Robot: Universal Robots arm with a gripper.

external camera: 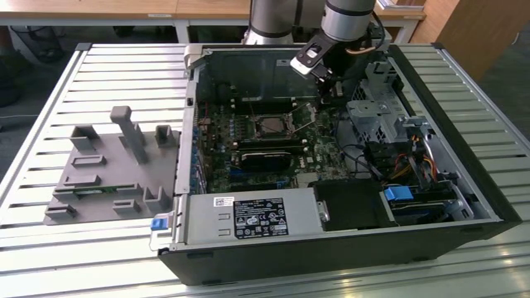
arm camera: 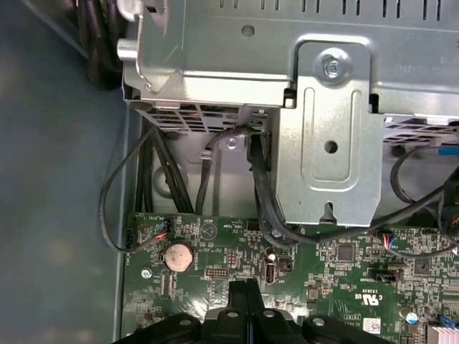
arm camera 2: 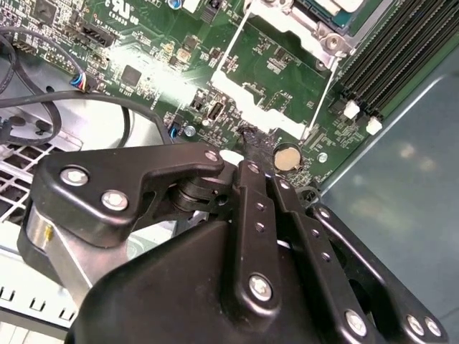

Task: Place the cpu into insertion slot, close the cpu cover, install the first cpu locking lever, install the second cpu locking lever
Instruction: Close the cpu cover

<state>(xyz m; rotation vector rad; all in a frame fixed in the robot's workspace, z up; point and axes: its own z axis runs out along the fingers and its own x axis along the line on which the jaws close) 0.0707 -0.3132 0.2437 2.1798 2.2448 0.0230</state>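
Observation:
My gripper (external camera: 334, 93) hangs inside the open computer case, over the motherboard toward the exterior view's right of the insertion slot (external camera: 284, 134). Its black fingers (arm camera: 242, 297) are pressed together with nothing between them, tips (arm camera 2: 251, 140) just above the green board. A dull tan square, the cpu (external camera: 272, 126), lies in the slot. The silvery cpu cover (arm camera 2: 307, 30) is swung open toward the gripper. Its two thin side arms run out from the socket toward the gripper. One lever (external camera: 307, 124) slants up off the board.
A grey metal drive cage (arm camera: 326, 136) with black cables (arm camera: 258, 193) stands just past the fingers. A coin battery (arm camera 2: 287, 155) sits beside the tips. Long black memory slots (arm camera 2: 391, 57) flank the socket. A grey fixture (external camera: 108, 167) lies on the slatted table.

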